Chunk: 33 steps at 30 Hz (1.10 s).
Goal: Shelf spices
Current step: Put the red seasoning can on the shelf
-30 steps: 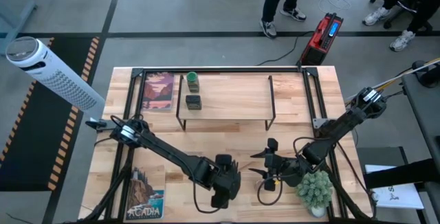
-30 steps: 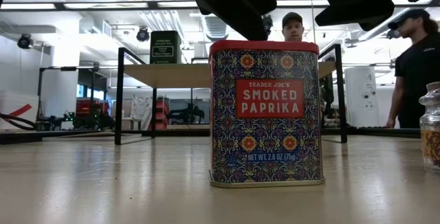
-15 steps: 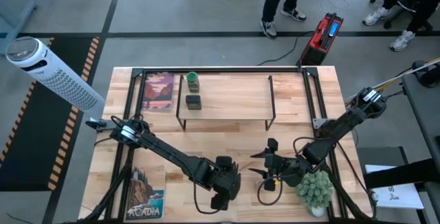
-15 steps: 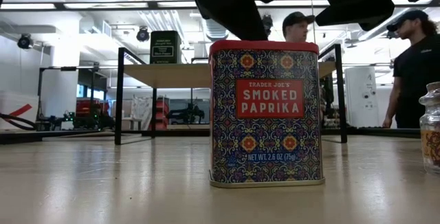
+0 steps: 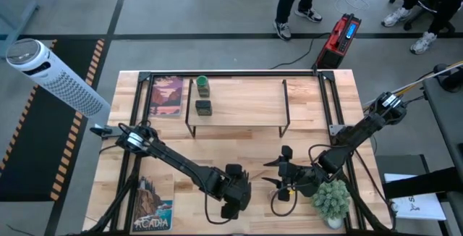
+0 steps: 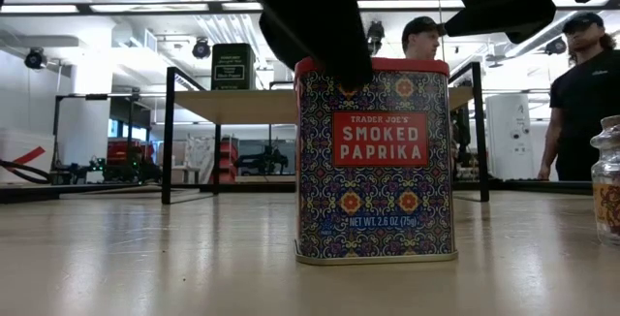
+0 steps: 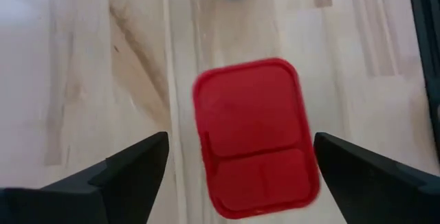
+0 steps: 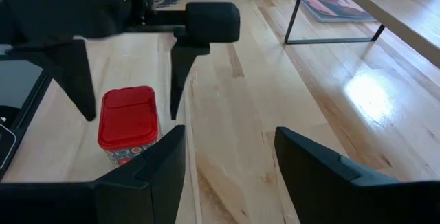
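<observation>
"Wood tabletop [image 5: 239, 153] all around me, people standing about in the room behind it. What are you seeing on it?"

"I'm seeing the shelf [image 5: 239, 113] standing across the far half of the table. Two spices are already sitting on its board: the green-lidded jar [image 5: 202, 85] and, just beside it, the dark olive tin [image 5: 203, 107]. My right arm is waiting near the potted plant [image 5: 333, 200], and my right gripper [image 8: 230, 148] is hanging part open with nothing in it."

"And the left?"

"That's the one working. My left gripper [image 7: 240, 141] is hovering right over the red tin [image 7: 254, 135], which is standing upright on the table at the near edge, well apart from the shelf. Over the last second I've been spreading those fingers, and now they're as wide as I'm getting them, one on each side of the red lid and touching nothing. I'm also dropping: from table height my arm is now crossing the tin's top left corner, where a second ago it was hanging clear above."

"So what's that meaning for the job?"

"I'm judging half the spices shelved and the red tin next. The fingers are clearing its sides, so sinking further and closing looks right. The tiny jar [image 6: 608, 180] is waiting near it."
</observation>
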Available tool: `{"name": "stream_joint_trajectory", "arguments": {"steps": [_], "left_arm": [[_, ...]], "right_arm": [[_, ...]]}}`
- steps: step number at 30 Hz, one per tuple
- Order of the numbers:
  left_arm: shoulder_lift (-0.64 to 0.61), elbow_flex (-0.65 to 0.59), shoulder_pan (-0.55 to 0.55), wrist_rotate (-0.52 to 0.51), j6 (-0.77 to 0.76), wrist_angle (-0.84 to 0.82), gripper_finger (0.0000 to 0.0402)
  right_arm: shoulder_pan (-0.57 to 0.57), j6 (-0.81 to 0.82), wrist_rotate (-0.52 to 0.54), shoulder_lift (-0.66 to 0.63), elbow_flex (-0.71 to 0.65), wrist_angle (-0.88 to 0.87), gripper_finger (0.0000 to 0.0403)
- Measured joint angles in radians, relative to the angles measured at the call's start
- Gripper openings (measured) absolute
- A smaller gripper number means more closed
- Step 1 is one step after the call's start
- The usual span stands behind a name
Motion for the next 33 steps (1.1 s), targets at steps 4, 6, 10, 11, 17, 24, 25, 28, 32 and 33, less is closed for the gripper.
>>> {"name": "stream_joint_trajectory", "arguments": {"steps": [4,6,10,11,17,24,25,28,32,33], "left_arm": [[0.000,-0.038,0.002,-0.003,0.000,0.056,0.0351],[0.000,-0.056,0.002,-0.003,0.000,0.082,0.0351],[0.000,-0.066,0.004,-0.004,0.004,0.106,0.0350],[0.000,-0.069,0.005,-0.003,0.004,0.109,0.0348],[0.000,-0.120,0.006,-0.004,0.028,0.210,0.0330],[0.000,-0.186,0.009,-0.004,0.045,0.306,0.0305],[0.000,-0.195,0.009,-0.004,0.045,0.314,0.0300],[0.000,-0.210,0.011,-0.004,0.045,0.339,0.0284],[0.000,-0.216,0.010,-0.004,0.045,0.334,0.0261],[0.000,-0.215,0.010,-0.004,0.045,0.335,0.0255]], "right_arm": [[0.000,0.000,0.000,0.000,0.000,0.000,0.0199],[0.000,0.000,0.000,0.000,0.000,0.000,0.0199],[0.000,0.000,0.000,0.000,0.000,0.000,0.0199],[0.000,0.000,0.000,0.000,0.000,0.000,0.0199],[0.000,0.000,0.000,0.000,0.000,0.000,0.0199],[0.000,0.000,0.000,-0.001,0.000,0.000,0.0199],[0.000,0.000,0.000,-0.001,0.000,0.000,0.0199],[0.000,0.000,0.000,-0.001,0.000,0.000,0.0199],[0.000,0.000,0.000,-0.001,0.000,0.000,0.0199],[0.000,0.000,0.000,-0.001,0.000,0.000,0.0199]]}}
